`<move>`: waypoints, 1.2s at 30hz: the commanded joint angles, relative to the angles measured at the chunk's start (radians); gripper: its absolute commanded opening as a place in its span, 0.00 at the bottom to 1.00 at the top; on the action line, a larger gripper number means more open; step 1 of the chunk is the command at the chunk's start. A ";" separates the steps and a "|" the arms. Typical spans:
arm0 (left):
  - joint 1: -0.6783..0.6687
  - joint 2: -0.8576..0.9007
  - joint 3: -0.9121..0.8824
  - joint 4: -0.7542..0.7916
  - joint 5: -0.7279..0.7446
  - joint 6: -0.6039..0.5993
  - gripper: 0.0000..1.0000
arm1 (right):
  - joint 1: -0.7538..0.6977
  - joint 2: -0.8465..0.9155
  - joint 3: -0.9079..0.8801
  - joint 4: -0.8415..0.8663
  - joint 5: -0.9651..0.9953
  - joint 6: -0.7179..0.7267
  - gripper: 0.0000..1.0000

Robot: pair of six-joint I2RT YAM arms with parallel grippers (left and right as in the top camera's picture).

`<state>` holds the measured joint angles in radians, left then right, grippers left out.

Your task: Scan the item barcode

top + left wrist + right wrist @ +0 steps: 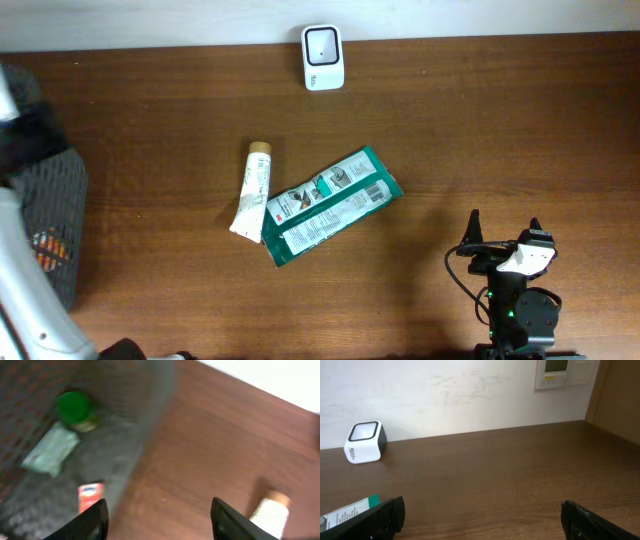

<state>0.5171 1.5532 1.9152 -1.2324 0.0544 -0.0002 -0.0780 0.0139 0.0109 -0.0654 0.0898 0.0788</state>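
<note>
Waiting on a pickup, nothing grabbed yet
Your green packet (330,205) lies flat mid-table, well short of the scanner (322,57), with a tube (252,188) right against its left edge. The left gripper (159,510) by the basket (60,200) and the right gripper (482,510) are both spread and empty. Pinch sloppily and you'll probably drag the tube along.

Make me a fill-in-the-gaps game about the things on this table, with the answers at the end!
1. The white tube lies beside the ___ packet.
2. The scanner at the table's far edge has a body coloured ___.
3. The right gripper holds nothing, and its jaws are ___.
Missing words: green; white; open.
</note>
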 commanded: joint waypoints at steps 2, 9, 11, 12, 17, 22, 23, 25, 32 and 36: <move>0.176 0.006 0.001 0.000 0.010 -0.042 0.63 | -0.007 -0.008 -0.005 -0.006 0.016 0.003 0.98; 0.345 0.114 -0.032 0.003 0.036 -0.060 0.62 | -0.007 -0.008 -0.005 -0.006 0.016 0.003 0.98; 0.379 0.164 -0.032 -0.002 0.037 -0.060 0.61 | -0.007 -0.008 -0.005 -0.006 0.016 0.003 0.98; 0.388 0.184 -0.032 -0.006 0.037 -0.060 0.60 | -0.007 -0.008 -0.005 -0.006 0.016 0.003 0.98; 0.406 0.256 -0.116 0.016 0.037 -0.060 0.56 | -0.007 -0.008 -0.005 -0.006 0.016 0.003 0.98; 0.409 0.272 -0.321 0.169 0.040 -0.051 0.56 | -0.007 -0.008 -0.005 -0.006 0.015 0.003 0.98; 0.409 0.272 -0.354 0.196 0.039 -0.051 0.56 | -0.007 -0.008 -0.005 -0.006 0.016 0.003 0.98; 0.409 0.272 -0.434 0.273 0.039 -0.046 0.56 | -0.007 -0.008 -0.005 -0.006 0.015 0.003 0.98; 0.409 0.282 -0.521 0.400 0.032 -0.026 0.50 | -0.007 -0.008 -0.005 -0.006 0.015 0.003 0.98; 0.409 0.314 -0.522 0.406 0.020 -0.021 0.48 | -0.007 -0.008 -0.005 -0.006 0.015 0.003 0.98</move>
<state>0.9180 1.8267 1.4052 -0.8299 0.0784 -0.0433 -0.0780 0.0139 0.0109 -0.0654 0.0895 0.0795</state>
